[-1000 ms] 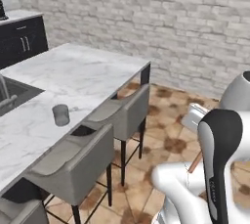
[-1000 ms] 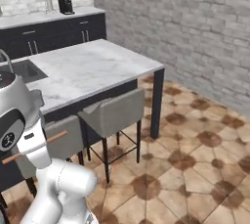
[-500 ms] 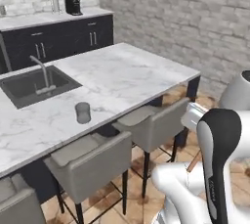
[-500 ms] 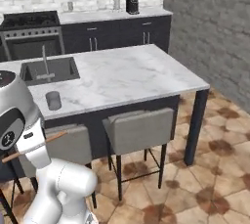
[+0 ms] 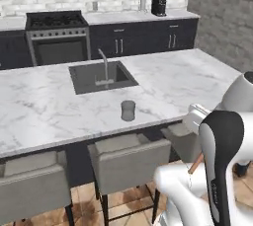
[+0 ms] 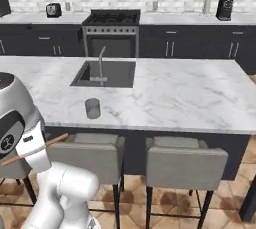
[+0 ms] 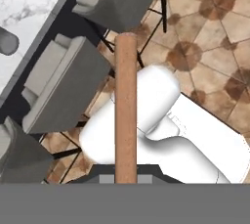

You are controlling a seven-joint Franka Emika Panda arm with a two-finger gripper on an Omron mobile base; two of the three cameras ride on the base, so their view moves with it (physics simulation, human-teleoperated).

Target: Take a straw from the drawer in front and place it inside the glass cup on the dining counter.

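Base swung to face dining counter [image 5: 44,116], fingers [image 7: 105,179] clamped on straw [image 7: 125,105], glass cup [image 5: 128,110] near edge.

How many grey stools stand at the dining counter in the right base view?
3. One stool stands right of centre, one below the glass cup, and one at the left edge, mostly hidden by the arm. Others may be out of frame.

base views face dining counter [image 5: 44,106], hand view looks floorward
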